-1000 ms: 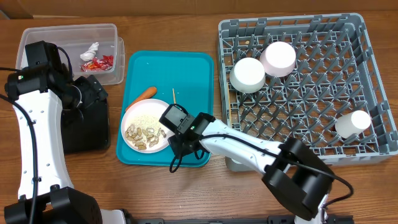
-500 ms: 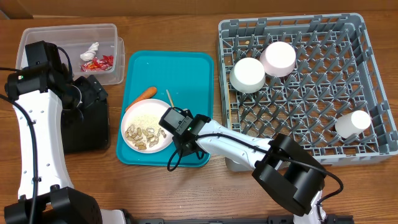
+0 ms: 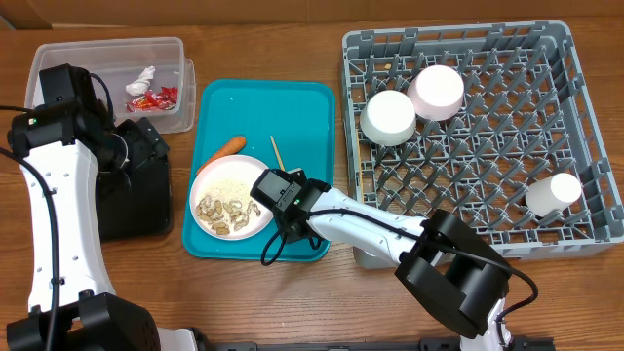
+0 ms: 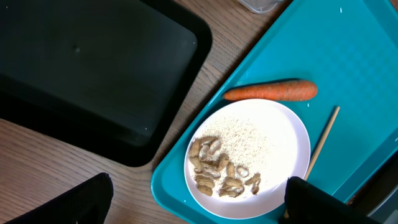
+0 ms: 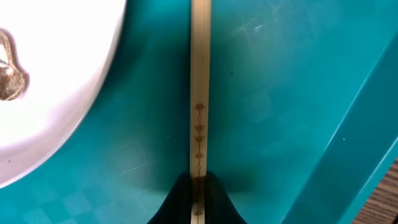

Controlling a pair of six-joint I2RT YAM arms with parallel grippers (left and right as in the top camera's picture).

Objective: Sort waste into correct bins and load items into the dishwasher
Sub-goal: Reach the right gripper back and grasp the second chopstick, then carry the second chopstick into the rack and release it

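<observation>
R gripper (image 5: pixel 198 188) pinched tight on chopstick (image 5: pixel 199 93) over teal tray (image 5: pixel 280 93), just beside plate (image 5: pixel 50 87) — L gripper (image 4: pixel 199 204) spread wide, nothing in it.

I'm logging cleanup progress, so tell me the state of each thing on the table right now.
Left gripper: open, empty.
Right gripper: shut on the chopstick.
Chopstick: pinched, along the teal tray.
Plate: on the tray, holding rice and food bits.
Carrot: lying on the tray.
Clear tub: holds wrapper and tissue.
Black tray: nothing seen inside.
Dish rack: holds two bowls and a cup.
</observation>
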